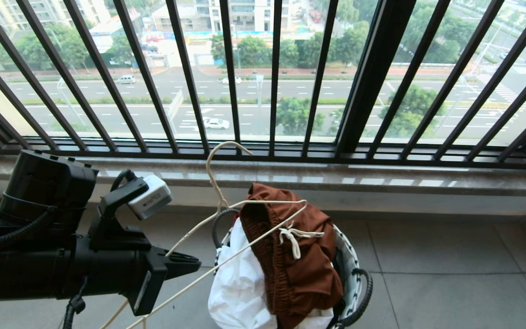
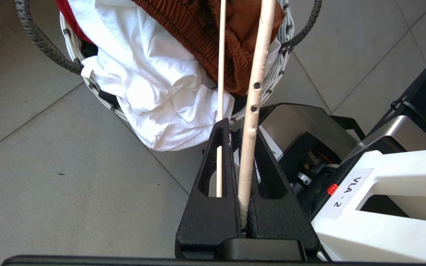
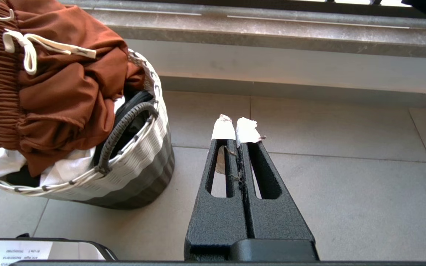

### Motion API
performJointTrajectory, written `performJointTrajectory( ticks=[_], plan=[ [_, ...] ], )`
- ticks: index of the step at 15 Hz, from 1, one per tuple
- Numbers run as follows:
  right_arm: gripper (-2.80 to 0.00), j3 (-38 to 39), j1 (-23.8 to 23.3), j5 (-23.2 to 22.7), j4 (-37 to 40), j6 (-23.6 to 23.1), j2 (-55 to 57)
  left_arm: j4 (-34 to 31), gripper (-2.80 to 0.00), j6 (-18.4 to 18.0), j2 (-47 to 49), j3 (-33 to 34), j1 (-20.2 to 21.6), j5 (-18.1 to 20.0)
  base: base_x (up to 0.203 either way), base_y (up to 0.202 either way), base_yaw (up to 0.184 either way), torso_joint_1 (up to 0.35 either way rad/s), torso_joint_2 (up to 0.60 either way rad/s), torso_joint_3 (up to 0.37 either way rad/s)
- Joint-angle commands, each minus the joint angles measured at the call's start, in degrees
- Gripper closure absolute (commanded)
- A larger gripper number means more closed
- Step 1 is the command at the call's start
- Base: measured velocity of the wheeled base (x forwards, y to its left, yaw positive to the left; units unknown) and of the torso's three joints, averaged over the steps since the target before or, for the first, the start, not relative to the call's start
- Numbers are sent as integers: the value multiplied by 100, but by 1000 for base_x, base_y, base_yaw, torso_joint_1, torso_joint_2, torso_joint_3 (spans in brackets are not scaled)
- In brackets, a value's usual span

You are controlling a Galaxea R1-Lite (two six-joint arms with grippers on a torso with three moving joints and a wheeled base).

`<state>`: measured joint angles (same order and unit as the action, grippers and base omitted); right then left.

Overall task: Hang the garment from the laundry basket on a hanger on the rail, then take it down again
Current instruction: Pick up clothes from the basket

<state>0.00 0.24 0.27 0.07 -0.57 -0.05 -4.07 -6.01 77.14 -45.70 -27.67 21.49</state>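
shorts: rust-brown gathered-waist shorts (image 1: 297, 256) with an off-white drawstring (image 1: 292, 237)
cloth: plain white crumpled cloth (image 1: 238, 283), no print showing
basket: round woven laundry basket (image 3: 139, 166), white weave flecked with dark strands, a dark grey band low on its wall, dark ribbed cord handle (image 3: 122, 133)
hanger: thin cream-white wire hanger (image 1: 226, 201), small dark spots along the wire in the left wrist view
left gripper: matte black left gripper (image 2: 243, 129)
right gripper: black right gripper (image 3: 237, 129) with white wrapped tips
floor: pale grey tiled floor (image 1: 450, 274) with thin darker joints
railing: dark brown-black barred window railing (image 1: 272, 77)
ledge: grey-brown speckled stone window ledge (image 1: 381, 180)
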Motion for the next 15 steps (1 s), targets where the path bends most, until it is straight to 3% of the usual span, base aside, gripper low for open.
performJointTrajectory(
  ticks=[1, 8, 12, 15],
  plan=[
    [0, 0, 2, 0, -2, 5, 5, -6, 0, -5, -15, 0, -1, 13, 0, 0, 0, 2, 4, -192],
    [0, 0, 2, 0, 2, 5, 5, 56, 0, 16, -99, 15, -1, 13, 0, 0, 0, 6, 3, -178],
    [0, 0, 2, -7, 2, -39, 5, 916, 0, 453, -301, 246, -1, 13, 0, 0, 0, 0, 1, -12],
    [0, -1, 2, 0, 2, -7, 8, 1075, 0, 749, -522, 246, -9, 21, 0, 0, 0, 0, 0, 0]
  ],
)
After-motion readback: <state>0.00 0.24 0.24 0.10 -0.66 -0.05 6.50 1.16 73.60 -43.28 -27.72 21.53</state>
